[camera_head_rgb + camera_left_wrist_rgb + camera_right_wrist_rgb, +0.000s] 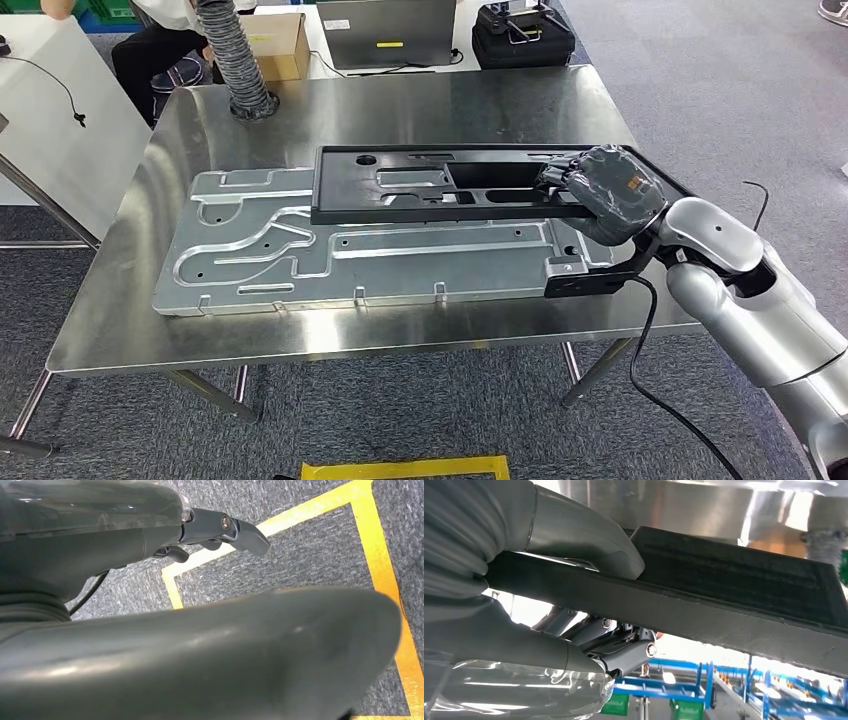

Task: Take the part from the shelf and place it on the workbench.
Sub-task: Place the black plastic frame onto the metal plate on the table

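We read no legible writing. One black part [440,185], gripped at its right end by the right hand [600,190], thumb and fingers clamped across its edge, over one grooved aluminium plate [300,260] on the steel workbench [400,110]. Left hand [220,530] holds nothing, fingers loosely curled. Behind: one cardboard box [272,42], one laptop [385,30].
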Available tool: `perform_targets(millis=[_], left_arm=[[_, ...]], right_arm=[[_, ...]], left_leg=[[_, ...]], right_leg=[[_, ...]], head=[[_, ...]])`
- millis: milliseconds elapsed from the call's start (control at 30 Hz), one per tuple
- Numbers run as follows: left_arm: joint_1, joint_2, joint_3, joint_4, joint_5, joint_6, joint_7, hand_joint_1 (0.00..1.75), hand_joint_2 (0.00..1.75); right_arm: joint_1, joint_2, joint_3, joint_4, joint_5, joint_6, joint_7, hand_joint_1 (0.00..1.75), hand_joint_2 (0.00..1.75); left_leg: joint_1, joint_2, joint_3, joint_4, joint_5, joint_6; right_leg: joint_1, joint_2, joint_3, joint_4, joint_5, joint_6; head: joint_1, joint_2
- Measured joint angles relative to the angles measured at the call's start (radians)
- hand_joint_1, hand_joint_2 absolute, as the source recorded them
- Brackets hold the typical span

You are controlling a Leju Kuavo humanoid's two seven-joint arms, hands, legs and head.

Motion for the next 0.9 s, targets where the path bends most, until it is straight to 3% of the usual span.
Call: perform_targets(millis=[33,67,133,167,233,333,400,467,500,533,567,633,667,733,800,867,900], left_arm=[[0.001,0.0,0.0,0.0,0.0,0.0,0.0,0.0,0.0],[0.001,0.0,0.0,0.0,0.0,-0.001,-0.001,0.0,0.0],[0.001,0.001,0.0,0.0,0.0,-0.001,-0.001,0.0,0.0],[0.001,0.001,0.0,0.0,0.001,-0.001,-0.001,0.0,0.0],[0.0,0.002,0.0,0.0,0.003,-0.001,-0.002,0.0,0.0],[0.002,0.002,0.0,0.0,0.005,0.0,0.0,0.0,0.0],[0.002,0.002,0.0,0.0,0.006,0.001,0.002,0.0,0.0],[0.003,0.002,0.0,0.0,0.006,0.001,0.003,0.0,0.0],[0.005,0.002,0.0,0.0,0.006,0.0,0.003,0.0,0.0],[0.007,0.002,0.0,0.0,0.007,-0.002,0.001,0.0,0.0],[0.008,0.002,0.0,0.0,0.007,-0.004,-0.003,0.0,0.0],[0.01,0.001,0.0,0.0,0.008,-0.009,-0.013,0.0,0.0],[0.009,0.001,0.0,0.0,0.009,-0.011,-0.017,0.0,0.0],[0.009,0.0,0.0,0.0,0.006,-0.008,-0.018,0.0,0.0],[0.009,0.0,-0.002,0.0,0.0,0.0,-0.018,0.0,0.0],[0.008,0.0,-0.003,0.0,-0.005,0.006,-0.021,0.0,0.87],[0.007,0.001,-0.005,0.0,-0.008,0.008,-0.024,0.0,1.31]], right_arm=[[-0.006,0.0,0.006,0.013,0.003,0.001,0.0,1.75,1.75],[-0.012,0.0,0.013,0.025,0.007,0.001,0.0,1.75,1.75],[-0.023,0.0,0.023,0.048,0.01,0.0,0.001,1.75,1.75],[-0.031,0.001,0.027,0.06,0.011,-0.001,0.001,1.75,1.75],[-0.047,0.002,0.035,0.083,0.011,-0.005,0.001,1.75,1.75],[-0.063,0.005,0.045,0.108,0.012,-0.008,0.001,1.75,1.75],[-0.074,0.009,0.052,0.123,0.012,-0.01,0.0,1.75,1.75],[-0.082,0.012,0.063,0.139,0.01,-0.011,0.0,1.75,1.75],[-0.083,0.014,0.068,0.147,0.009,-0.012,0.0,1.75,1.75],[-0.083,0.015,0.073,0.155,0.006,-0.013,-0.001,1.75,1.75],[-0.082,0.016,0.077,0.162,0.004,-0.013,-0.001,1.75,1.75],[-0.084,0.016,0.081,0.172,0.0,-0.015,-0.002,1.75,1.75],[-0.086,0.017,0.083,0.176,-0.003,-0.016,-0.003,1.75,1.75],[-0.092,0.018,0.088,0.183,-0.007,-0.019,-0.006,1.75,1.75],[-0.097,0.019,0.094,0.19,-0.011,-0.021,-0.009,1.75,1.75],[-0.103,0.022,0.098,0.195,-0.014,-0.022,-0.011,0.87,0.87],[-0.107,0.023,0.099,0.197,-0.016,-0.023,-0.011,0.44,0.44]], left_leg=[[0.0,0.0,-0.013,0.011,0.011,0.0],[0.0,0.0,-0.005,-0.018,0.042,0.002],[-0.001,0.0,0.053,-0.152,0.117,0.01],[-0.003,0.0,0.081,-0.212,0.138,0.015],[-0.005,0.0,0.107,-0.268,0.142,0.026],[-0.002,-0.001,0.12,-0.282,0.14,0.043],[0.001,-0.002,0.131,-0.285,0.14,0.05],[0.0,-0.002,0.138,-0.285,0.134,0.054],[0.0,-0.002,0.142,-0.285,0.13,0.054],[0.0,-0.003,0.147,-0.284,0.125,0.054],[0.0,-0.005,0.154,-0.284,0.12,0.053],[0.0,-0.008,0.171,-0.284,0.106,0.049],[-0.001,-0.009,0.176,-0.283,0.1,0.046],[-0.002,-0.01,0.179,-0.282,0.092,0.036],[-0.003,-0.009,0.181,-0.281,0.088,0.026],[-0.005,-0.007,0.172,-0.252,0.073,0.017],[-0.004,-0.006,0.151,-0.211,0.054,0.014]], right_leg=[[0.001,0.0,0.003,0.001,-0.004,0.0],[0.001,0.0,0.007,0.002,-0.008,0.001],[0.003,0.0,0.019,0.004,-0.019,0.006],[0.004,0.001,0.023,0.005,-0.024,0.011],[0.007,0.001,0.027,0.006,-0.028,0.022],[0.006,0.0,0.026,0.019,-0.031,0.039],[0.003,0.0,-0.012,0.091,-0.067,0.047],[0.0,-0.001,-0.09,0.224,-0.119,0.055],[-0.002,-0.001,-0.125,0.275,-0.132,0.057],[-0.003,-0.001,-0.147,0.295,-0.126,0.057],[-0.003,-0.001,-0.148,0.272,-0.096,0.055],[-0.003,-0.001,-0.104,0.137,-0.002,0.049],[0.001,-0.001,-0.08,0.072,0.028,0.045],[0.008,-0.001,-0.059,0.01,0.046,0.034],[0.009,0.0,-0.055,0.004,0.045,0.021],[0.004,0.0,-0.042,-0.006,0.043,0.011],[0.001,-0.001,-0.035,-0.009,0.042,0.006]], head=[[0.0,0.0],[0.0,0.0],[0.0,0.0],[0.0,0.0],[0.0,0.0],[0.0,0.0],[0.0,0.0],[0.0,0.0],[0.0,0.0],[0.0,0.0],[0.0,0.0],[0.0,0.0],[0.0,0.0],[0.0,0.0],[-0.001,0.0],[-0.001,0.0],[-0.001,0.0]])
